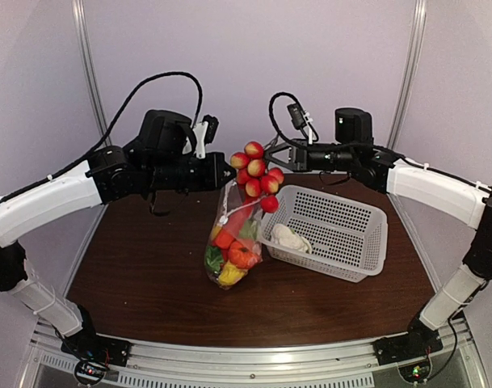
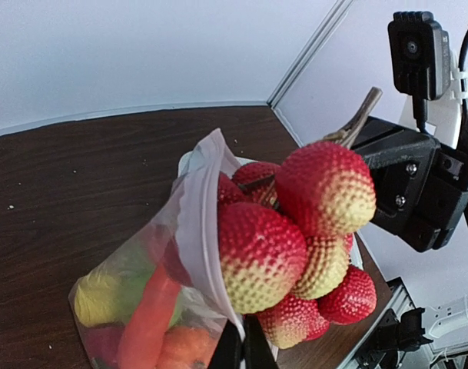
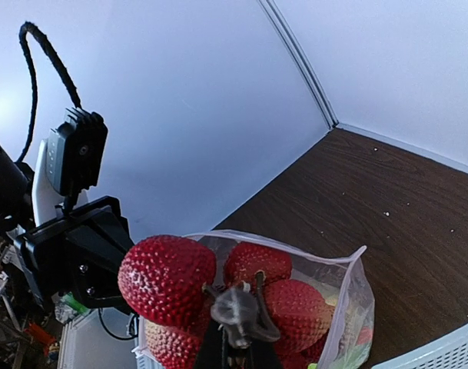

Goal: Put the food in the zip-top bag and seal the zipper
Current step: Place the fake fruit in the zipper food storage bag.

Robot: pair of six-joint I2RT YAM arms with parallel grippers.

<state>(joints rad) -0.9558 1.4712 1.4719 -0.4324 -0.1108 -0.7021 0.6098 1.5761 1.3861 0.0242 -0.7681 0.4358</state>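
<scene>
At mid-table, left of centre: left gripper (image 1: 226,175) reaches in from the left, fingers clamped together on the mouth edge of the zip-top bag (image 1: 229,242). The bag hangs from that grip with its long axis near upright, leaning slightly. Its mouth is up and open toward the right, and its bottom is down at the table (image 1: 149,275); contact cannot be confirmed. Bag is clear and crinkled. The zipper (image 2: 197,231) shows as a pale band along the mouth rim.

Contents seen through the plastic:
- orange piece (image 1: 224,238)
- red piece (image 1: 242,255)
- green piece (image 1: 213,260)
- yellow piece (image 1: 231,276), lowest

Just right of the mouth: strawberries (image 1: 258,176), a bunch of red and cream pebbled berries. They are partly over the rim, touching the bag's edge. The bunch hangs down from the right gripper (image 1: 271,156), which is closed on the grey stem at the top.

Right half: white mesh basket (image 1: 367,242), touching the bag's right side. The white cauliflower (image 1: 288,237) lies in its near-left corner.
</scene>
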